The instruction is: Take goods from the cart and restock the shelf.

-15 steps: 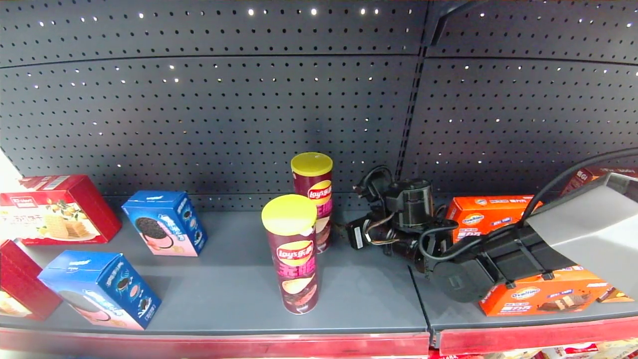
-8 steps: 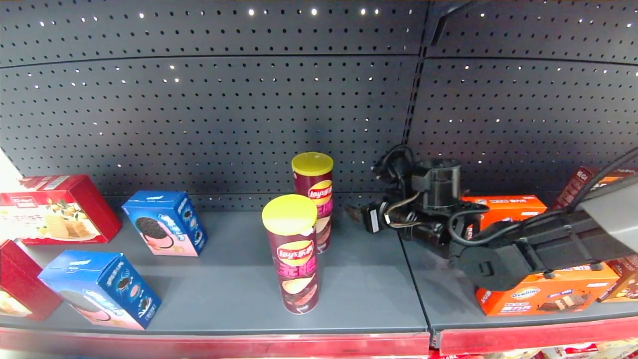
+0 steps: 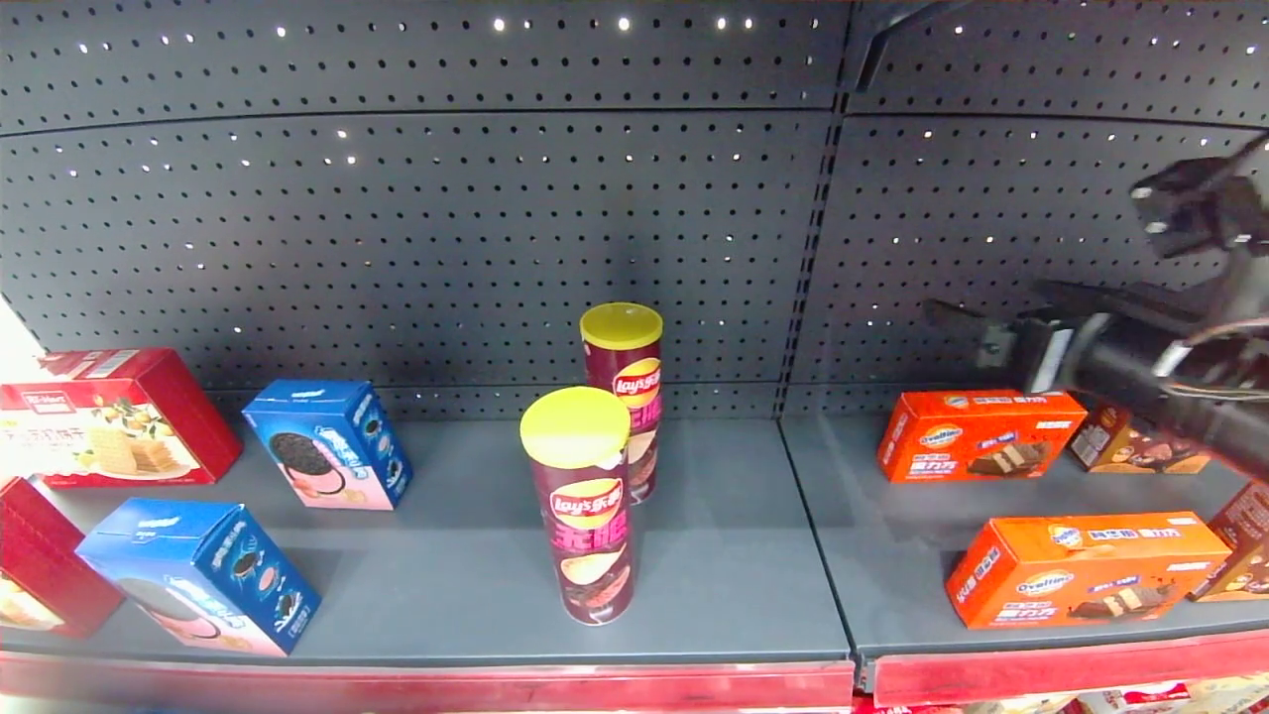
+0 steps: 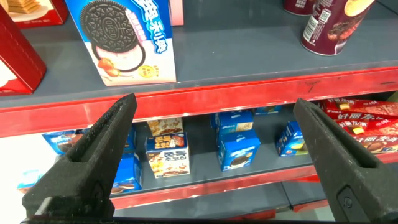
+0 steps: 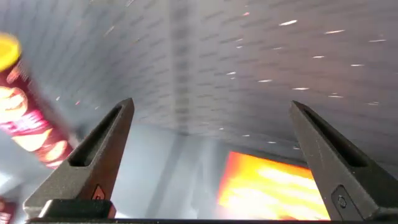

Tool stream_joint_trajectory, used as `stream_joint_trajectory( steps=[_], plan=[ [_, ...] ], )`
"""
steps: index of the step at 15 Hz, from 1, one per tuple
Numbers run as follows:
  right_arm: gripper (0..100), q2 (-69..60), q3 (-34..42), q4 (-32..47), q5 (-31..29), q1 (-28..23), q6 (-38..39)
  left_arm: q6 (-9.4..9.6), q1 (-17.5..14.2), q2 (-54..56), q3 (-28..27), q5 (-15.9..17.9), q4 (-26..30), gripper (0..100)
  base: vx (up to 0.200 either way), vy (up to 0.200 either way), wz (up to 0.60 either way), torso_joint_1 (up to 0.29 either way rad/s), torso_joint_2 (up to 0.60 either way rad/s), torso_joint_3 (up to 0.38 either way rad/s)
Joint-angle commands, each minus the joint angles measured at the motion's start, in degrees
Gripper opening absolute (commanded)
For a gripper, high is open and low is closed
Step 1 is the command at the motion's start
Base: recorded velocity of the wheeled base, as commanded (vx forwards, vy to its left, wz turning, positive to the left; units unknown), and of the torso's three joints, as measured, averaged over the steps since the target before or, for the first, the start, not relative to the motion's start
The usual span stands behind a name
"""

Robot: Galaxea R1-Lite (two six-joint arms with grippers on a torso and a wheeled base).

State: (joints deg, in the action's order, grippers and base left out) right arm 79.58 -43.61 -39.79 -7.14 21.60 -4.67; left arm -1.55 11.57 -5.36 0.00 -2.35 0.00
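Two maroon chip cans with yellow lids stand upright mid-shelf, the front can (image 3: pixel 580 506) ahead of the rear can (image 3: pixel 622 387). My right gripper (image 3: pixel 981 317) hangs open and empty at the right, raised above the rear orange box (image 3: pixel 981 434) and well apart from the cans. In the right wrist view the right gripper (image 5: pixel 211 124) has nothing between its fingers, with a chip can (image 5: pixel 25 118) off to one side and an orange box (image 5: pixel 273 186) beyond. My left gripper (image 4: pixel 211 143) is open and empty, low in front of the shelf's red front edge (image 4: pixel 249 93).
Blue cookie boxes (image 3: pixel 327 441) (image 3: pixel 198 575) and red cracker boxes (image 3: pixel 109 416) fill the shelf's left. A second orange box (image 3: pixel 1086 567) and brown boxes (image 3: pixel 1130 441) sit at the right. The grey shelf (image 3: pixel 714 555) has free room around the cans. Lower-shelf boxes (image 4: pixel 239 146) show below.
My right arm has drawn back from beside the rear chip can, rising and moving to the right. Both cans and the boxes stayed put.
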Motion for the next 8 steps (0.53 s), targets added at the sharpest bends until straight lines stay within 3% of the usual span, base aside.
stream_joint_trajectory(
  steps=[1,3,5,8],
  plan=[
    [100,-18.5,10.9,-0.5,1.4,-7.8,-0.1,-0.03,-0.1,-0.1,0.0,0.0,0.0,100,0.0,0.0,0.0,0.0,0.0,0.0],
    [100,-32.6,23.4,0.0,3.1,-10.6,-0.1,-0.03,0.0,-0.1,0.0,0.0,0.0,100,0.0,0.0,0.0,0.0,0.0,0.0],
    [100,-41.3,26.4,4.6,3.9,-14.6,0.2,-0.03,0.0,-0.1,0.0,0.0,0.0,100,0.0,0.0,0.0,0.0,0.0,0.0],
    [100,-54.7,29.8,19.8,8.1,-16.2,4.5,-0.03,0.0,-0.1,0.0,0.0,0.0,100,0.0,0.0,0.0,0.0,0.0,0.0]
  ],
)
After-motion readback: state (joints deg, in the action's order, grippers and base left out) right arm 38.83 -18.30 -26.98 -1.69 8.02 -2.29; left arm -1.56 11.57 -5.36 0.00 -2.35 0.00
